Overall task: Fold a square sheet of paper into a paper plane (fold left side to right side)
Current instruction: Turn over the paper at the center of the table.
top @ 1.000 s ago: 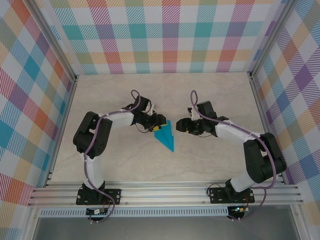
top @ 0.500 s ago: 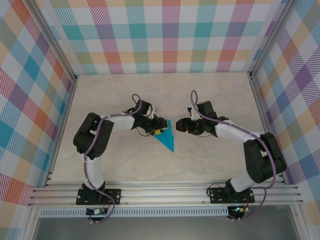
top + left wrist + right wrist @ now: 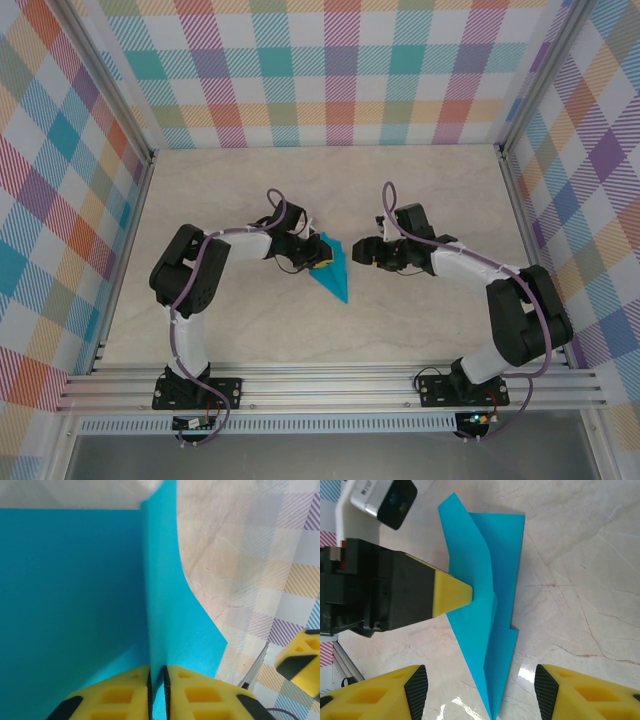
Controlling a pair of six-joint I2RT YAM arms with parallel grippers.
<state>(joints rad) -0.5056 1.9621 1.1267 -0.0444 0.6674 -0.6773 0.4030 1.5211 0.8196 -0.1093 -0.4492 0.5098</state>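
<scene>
The square sheet of paper is folded into a narrow cyan-blue paper plane (image 3: pixel 337 274) lying mid-table, its point toward the near edge. My left gripper (image 3: pixel 318 258) is shut on the plane's left wing. In the left wrist view the yellow pads (image 3: pixel 125 695) pinch a thin upright fold of the paper (image 3: pixel 75 580) in the left gripper (image 3: pixel 157 690). My right gripper (image 3: pixel 363 252) stands open just right of the plane, apart from it. In the right wrist view the plane (image 3: pixel 487 610) lies between and beyond the open right gripper (image 3: pixel 481 687), with the left gripper's fingertip (image 3: pixel 452 594) on its left wing.
The light marble-patterned table (image 3: pixel 420 200) is walled by plaid panels (image 3: pixel 330 70) at the back and both sides. An aluminium rail (image 3: pixel 330 385) runs along the near edge, carrying both arm bases.
My left gripper has closed on the plane's left wing, and that wing now stands up a little. The right arm has not moved.
</scene>
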